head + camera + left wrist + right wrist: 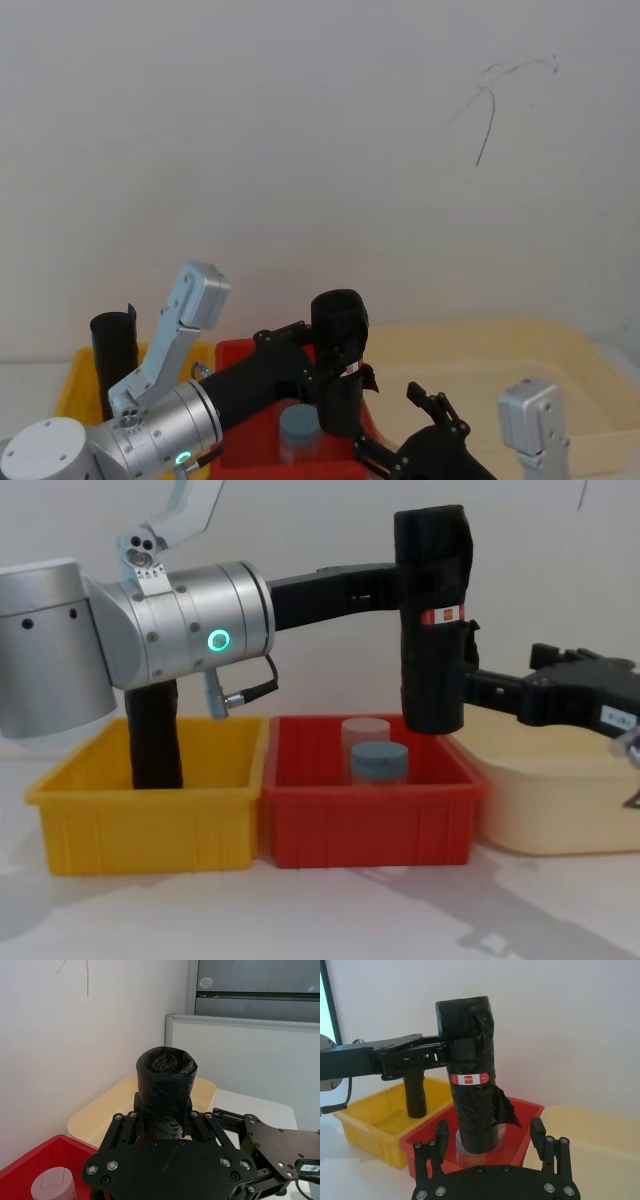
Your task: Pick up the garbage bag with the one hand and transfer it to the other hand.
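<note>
The garbage bag [432, 620], a tall black roll with a red-and-white label [469, 1078], hangs upright over the red bin [370, 820]. My left gripper [402, 585] reaches in from the left and is shut on the roll's upper half, as the left wrist view [165, 1106] also shows. My right gripper [489, 1132] comes in from the right at the height of the roll's lower half. It is open, with one finger on either side of the roll and a gap to each. In the head view the roll [338, 350] stands between both grippers.
A yellow bin [140, 820] at the left holds a plain black roll [155, 740]. The red bin holds two small round containers [378, 762]. A cream tub [550, 800] stands at the right, under my right arm. A white wall is close behind.
</note>
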